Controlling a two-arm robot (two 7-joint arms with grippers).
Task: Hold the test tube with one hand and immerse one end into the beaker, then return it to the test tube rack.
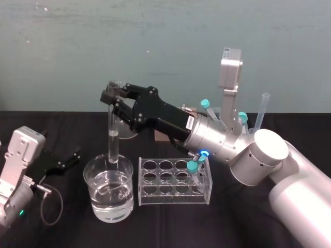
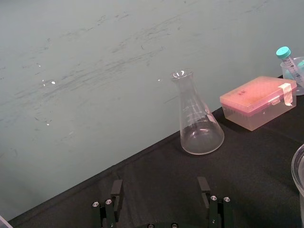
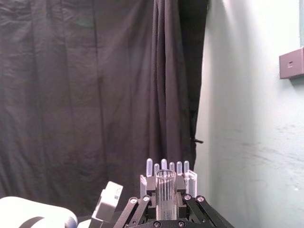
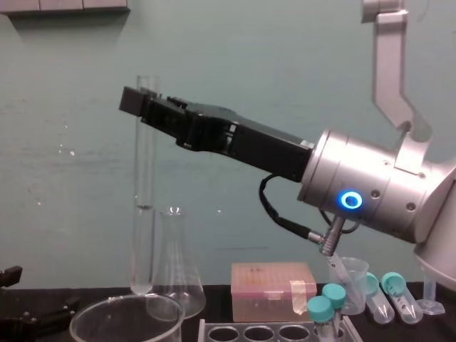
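- Behind the beaker (image 1: 98, 196), a flask (image 2: 197, 128) and pink box (image 2: 259, 102) are set.
- Above it, the test tube (image 1: 113, 139) is gripped upright by the right hand (image 1: 111, 95).
- The left hand (image 1: 74, 157) is parked, fingers apart, at the black table's (image 2: 256, 161) left.

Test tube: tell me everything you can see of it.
The test tube is a long, slim, clear glass tube, open at the top and round-bottomed. It is held upright, clamped near its mouth by the right end effector. A liquid line shows partway up inside. Its bottom end hangs over the beaker, about level with the rim and above the water.
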